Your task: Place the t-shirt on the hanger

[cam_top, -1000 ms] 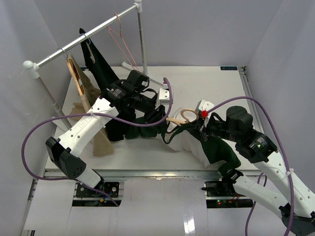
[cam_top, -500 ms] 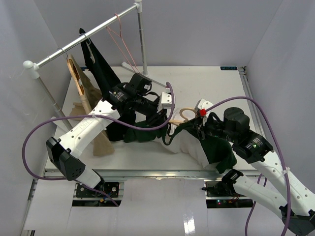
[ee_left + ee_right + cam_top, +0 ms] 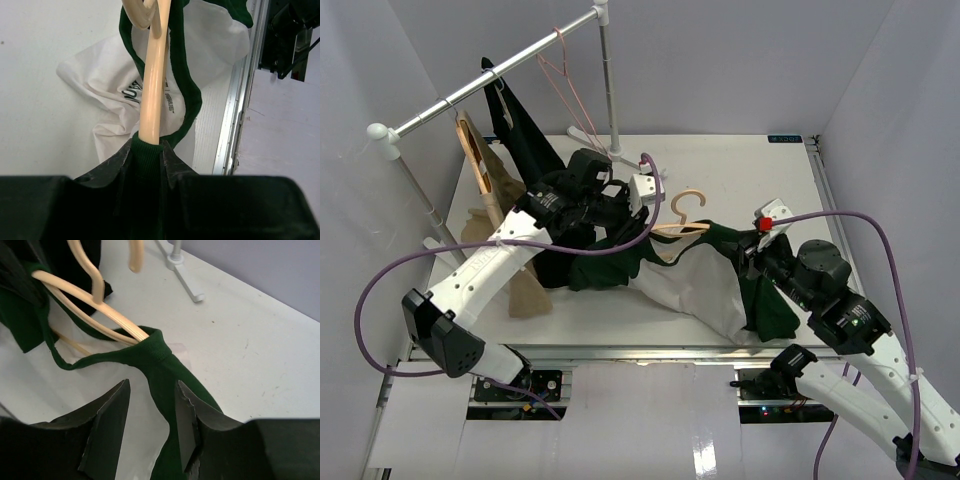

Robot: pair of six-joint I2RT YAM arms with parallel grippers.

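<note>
T-shirt [image 3: 700,285]: held up over the middle of the bench [image 3: 750,170], cream panel up, its cream hem toward the near edge.
Hanger [image 3: 152,90]: threaded into the neck opening with the hook out on the far side.
Long axis: side to side across the bench, one wooden end toward each arm.
Left gripper [image 3: 146,157]: jaws clamped on the green collar rib, with the hanger's left tip wrapped inside the cloth. The wooden arm runs straight away from them.
Right gripper [image 3: 152,385]: jaws apart. A green band of the shirt passes between them and lies against one finger, not pinched.
Deciding relation: the hanger's right tip sits just under the ribbed collar, directly ahead of the right jaws and just beyond them. The right arm is the nearer one for drawing that shoulder over the wood.
Likely next need: close on the band, then pull outward along the hanger's axis while the left side anchors.
Open room: bare bench to the right and toward the far edge.
Tight spots: the rack [image 3: 490,92] and the black garment [image 3: 525,130] crowd the left, and little room is left toward the near edge.
</note>
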